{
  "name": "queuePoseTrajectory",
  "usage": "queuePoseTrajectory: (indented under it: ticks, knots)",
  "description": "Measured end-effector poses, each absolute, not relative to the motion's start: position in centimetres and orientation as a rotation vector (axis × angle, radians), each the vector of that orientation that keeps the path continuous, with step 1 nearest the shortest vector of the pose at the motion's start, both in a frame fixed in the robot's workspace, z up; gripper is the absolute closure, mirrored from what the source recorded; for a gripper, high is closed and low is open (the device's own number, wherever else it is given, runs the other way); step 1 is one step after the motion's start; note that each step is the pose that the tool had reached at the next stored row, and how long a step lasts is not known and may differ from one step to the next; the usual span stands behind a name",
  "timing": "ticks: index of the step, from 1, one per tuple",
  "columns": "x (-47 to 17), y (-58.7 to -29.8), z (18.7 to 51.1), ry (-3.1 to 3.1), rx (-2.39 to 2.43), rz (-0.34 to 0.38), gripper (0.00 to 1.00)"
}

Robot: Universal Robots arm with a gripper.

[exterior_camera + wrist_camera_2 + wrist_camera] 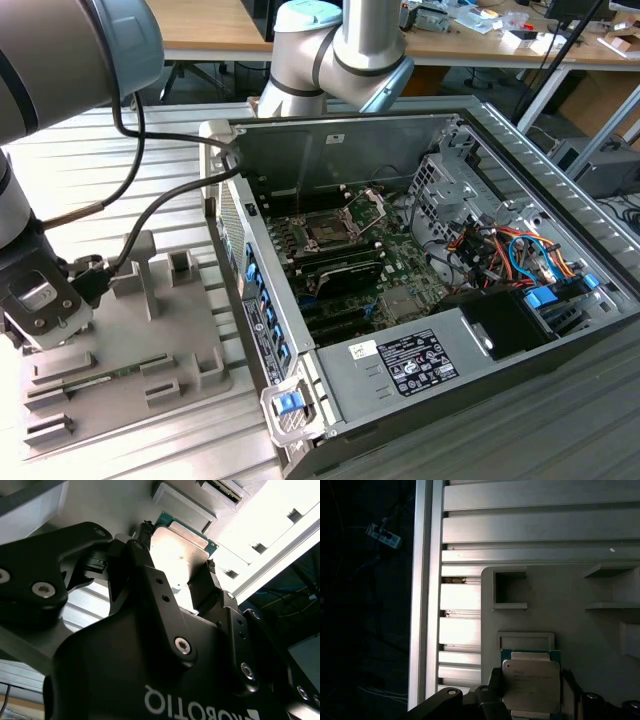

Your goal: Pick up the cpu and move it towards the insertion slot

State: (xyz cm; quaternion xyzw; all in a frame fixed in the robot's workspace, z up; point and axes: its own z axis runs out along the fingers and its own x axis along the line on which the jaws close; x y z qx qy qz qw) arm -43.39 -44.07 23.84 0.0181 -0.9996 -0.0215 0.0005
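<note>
In both wrist views the cpu is seen between the two black jaws of the gripper, which are clamped on two opposite edges of it. Its silvery metal top is turned toward the cameras, and a thin green border is seen around it. The chip is held just beside a shallow square pocket of the grey fixture tray, which is laid on the slatted aluminium worktop. In the exterior view the gripper is found over this tray at the exterior view's left, well apart from the insertion slot, which is mounted on the motherboard inside the open computer case.
</note>
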Motion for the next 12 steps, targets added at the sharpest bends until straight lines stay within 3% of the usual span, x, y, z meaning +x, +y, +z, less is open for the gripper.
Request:
queuePoseTrajectory:
  ticks: [12]
  knots:
    - [-43.39, -44.07, 24.26, -3.139, 0.057, -0.068, 0.45]
